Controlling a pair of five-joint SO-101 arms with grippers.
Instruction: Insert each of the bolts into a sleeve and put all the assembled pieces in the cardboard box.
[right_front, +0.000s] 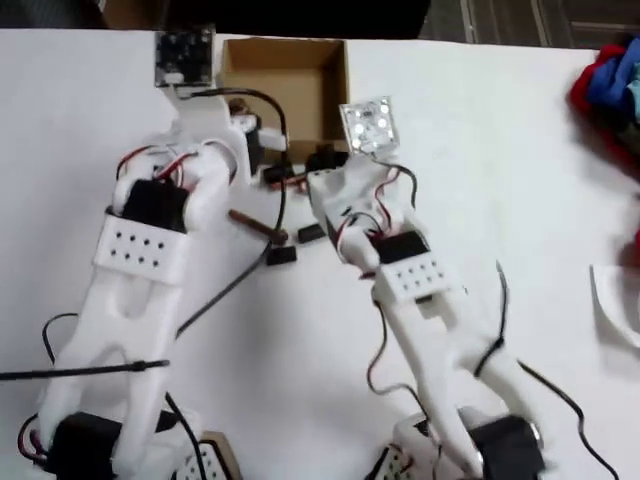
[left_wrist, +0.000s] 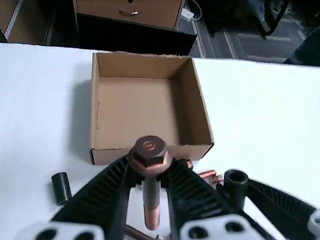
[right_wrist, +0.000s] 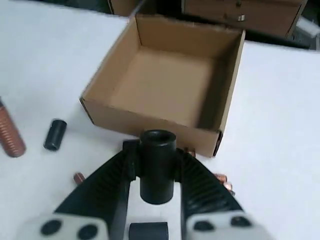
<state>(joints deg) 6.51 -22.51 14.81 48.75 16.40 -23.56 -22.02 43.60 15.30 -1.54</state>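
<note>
Table (right_front: 520, 150): white top that stretched across the whole high view
Cloth pile (right_front: 608, 85): red and blue fabric, bunched at the table's far right edge
Pale curved object (right_front: 612, 300): white, cut off by the right edge, nearer than the cloth pile
Drawer unit (left_wrist: 131, 11): wooden, with a metal handle, stood beyond the table's far edge
Floor (left_wrist: 240, 42): grey, beside the drawer unit

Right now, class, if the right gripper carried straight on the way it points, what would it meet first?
Probably the near wall of the cardboard box, just ahead of the right gripper and the sleeve it holds; depth is unclear.
</note>
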